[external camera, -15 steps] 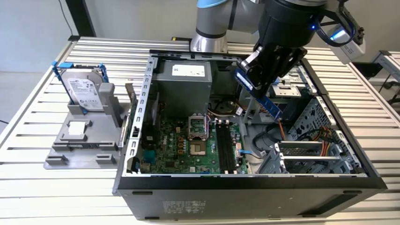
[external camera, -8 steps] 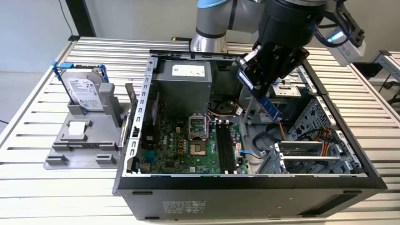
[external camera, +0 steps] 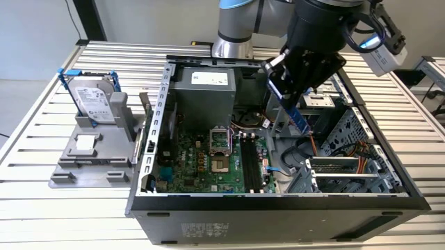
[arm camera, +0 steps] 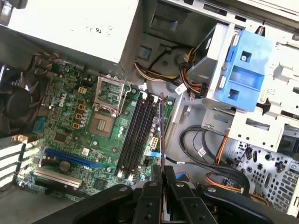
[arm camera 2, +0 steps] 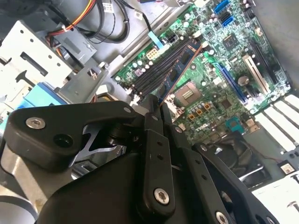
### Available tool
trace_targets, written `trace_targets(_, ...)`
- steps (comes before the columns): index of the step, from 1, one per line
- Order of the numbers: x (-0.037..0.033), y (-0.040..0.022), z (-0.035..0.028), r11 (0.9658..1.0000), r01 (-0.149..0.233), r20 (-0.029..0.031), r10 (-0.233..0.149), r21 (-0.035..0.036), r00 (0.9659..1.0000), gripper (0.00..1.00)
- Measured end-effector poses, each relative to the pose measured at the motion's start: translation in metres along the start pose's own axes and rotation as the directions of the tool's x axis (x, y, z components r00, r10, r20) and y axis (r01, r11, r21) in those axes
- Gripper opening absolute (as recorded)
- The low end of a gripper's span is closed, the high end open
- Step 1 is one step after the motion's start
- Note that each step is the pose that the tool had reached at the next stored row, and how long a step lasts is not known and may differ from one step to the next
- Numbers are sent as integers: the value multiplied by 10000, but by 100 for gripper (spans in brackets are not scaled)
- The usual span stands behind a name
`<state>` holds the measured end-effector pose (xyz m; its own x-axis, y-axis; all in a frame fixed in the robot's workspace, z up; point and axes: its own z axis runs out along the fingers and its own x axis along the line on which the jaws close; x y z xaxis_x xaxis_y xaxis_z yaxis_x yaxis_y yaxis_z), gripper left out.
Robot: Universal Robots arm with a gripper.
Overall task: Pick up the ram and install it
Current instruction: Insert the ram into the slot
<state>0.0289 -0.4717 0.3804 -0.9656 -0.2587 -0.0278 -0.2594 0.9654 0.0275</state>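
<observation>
The ram, a thin dark stick with black chips, hangs tilted in the air inside the open case, clamped at its upper end between the closed fingers of the tool. In the exterior view its lower end points down and to the right and sits above the cables beside the board, well to the exterior view's right of the slots, which lie bare. In the second wrist view the ram reaches out from the tool with its chip face showing, running roughly along the line of the long black slots. In the first wrist view the ram shows edge-on as a thin line rising from the tool, at a slight angle to the slots and just beside them, on the side toward a blue caddy. The processor socket lies on the slots' other side. In the exterior view the arm rises behind the case, whose grey power supply fills its far corner. On the slatted surface, to the exterior view's left of the case, a silver drive in a blue frame stands upright in a grey stand
</observation>
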Motion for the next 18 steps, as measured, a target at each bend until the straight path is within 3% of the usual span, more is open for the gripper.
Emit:
trace_targets(5,0,0,0,9986,-523,15,523,15,9986,0)
trace_targets(10,0,0,0,9950,-994,29,994,27,9950,0)
trace_targets(18,0,0,13,9948,-1017,34,1016,28,9948,0)
